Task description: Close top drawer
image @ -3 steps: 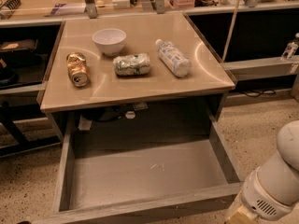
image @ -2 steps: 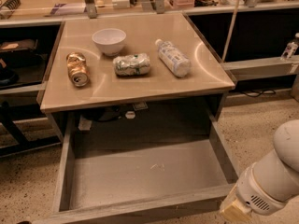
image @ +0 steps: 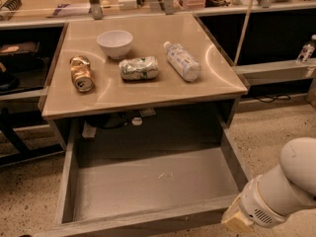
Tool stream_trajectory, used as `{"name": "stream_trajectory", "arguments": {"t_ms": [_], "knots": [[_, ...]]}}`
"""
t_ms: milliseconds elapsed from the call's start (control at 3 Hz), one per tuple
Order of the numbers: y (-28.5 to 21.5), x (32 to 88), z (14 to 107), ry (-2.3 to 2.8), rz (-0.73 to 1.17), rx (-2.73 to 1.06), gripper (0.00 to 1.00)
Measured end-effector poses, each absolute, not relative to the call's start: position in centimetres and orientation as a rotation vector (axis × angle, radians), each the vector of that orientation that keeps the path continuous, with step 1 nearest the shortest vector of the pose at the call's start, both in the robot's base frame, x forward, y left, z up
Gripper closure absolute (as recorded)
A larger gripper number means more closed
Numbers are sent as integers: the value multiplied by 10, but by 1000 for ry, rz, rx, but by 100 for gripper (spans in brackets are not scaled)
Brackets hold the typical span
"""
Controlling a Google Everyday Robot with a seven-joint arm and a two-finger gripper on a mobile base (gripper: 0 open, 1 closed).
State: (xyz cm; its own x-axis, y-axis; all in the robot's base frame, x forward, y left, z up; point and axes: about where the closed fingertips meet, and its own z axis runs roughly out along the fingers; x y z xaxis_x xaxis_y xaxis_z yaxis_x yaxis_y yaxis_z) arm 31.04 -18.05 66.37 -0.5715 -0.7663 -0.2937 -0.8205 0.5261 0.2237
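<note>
Progress looks nil: the top drawer [image: 148, 181] stands pulled far out beneath the tan desk [image: 148, 90]. My gripper [image: 237, 221] sits by its front right corner; clenched or released, I cannot tell. The whole push inward remains.

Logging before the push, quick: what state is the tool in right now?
The tool: state cannot be told. It is by the right front corner of the open top drawer.

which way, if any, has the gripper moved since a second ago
Yes. The gripper has shifted left, closer to the front right corner of the open top drawer.
</note>
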Motion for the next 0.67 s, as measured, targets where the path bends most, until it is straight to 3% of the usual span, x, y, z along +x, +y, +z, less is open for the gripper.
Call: {"name": "stream_trajectory", "arguments": {"t_ms": [667], "knots": [[-181, 330, 661, 2593, 420, -1375, 100]]}}
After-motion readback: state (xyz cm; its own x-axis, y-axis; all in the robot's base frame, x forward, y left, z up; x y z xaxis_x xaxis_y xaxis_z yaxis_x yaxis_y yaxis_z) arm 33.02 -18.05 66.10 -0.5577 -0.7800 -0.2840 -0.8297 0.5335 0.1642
